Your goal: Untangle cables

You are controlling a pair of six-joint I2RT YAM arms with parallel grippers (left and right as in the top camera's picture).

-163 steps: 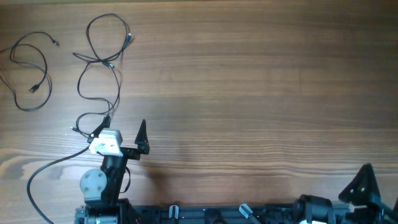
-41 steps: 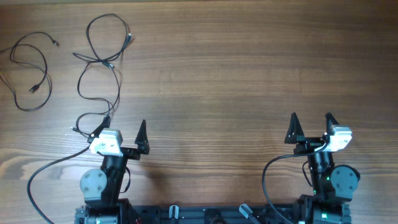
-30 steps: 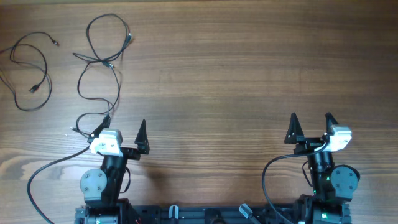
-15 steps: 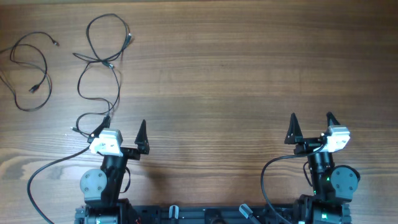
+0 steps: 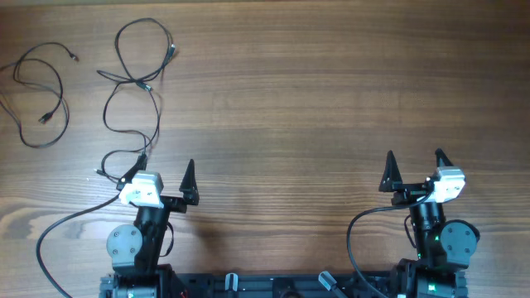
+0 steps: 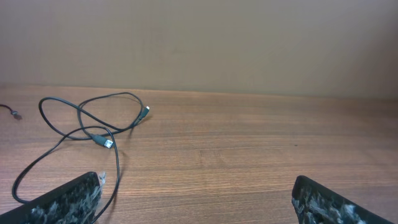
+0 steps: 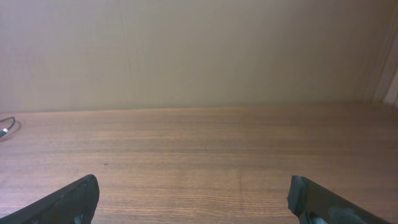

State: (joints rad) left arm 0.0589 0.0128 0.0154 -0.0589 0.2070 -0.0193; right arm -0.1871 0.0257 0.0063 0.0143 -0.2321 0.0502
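Cables (image 5: 142,84): two thin black cords with tiny silvery plugs, lying apart at the table's (image 5: 315,99) far left
Edge cord (image 5: 62,95): one loose open curl
Looped cord (image 6: 93,134): a chain of loops crossing itself; its near end reaches the left gripper (image 5: 166,168); contact unclear
Left gripper: fingers wide apart, empty
Right gripper (image 5: 414,157): fingers wide apart, empty; well apart from the cables

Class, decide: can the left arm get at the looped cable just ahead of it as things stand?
Likely yes. The left gripper stands open, the looped cable lies right ahead, with nothing between.
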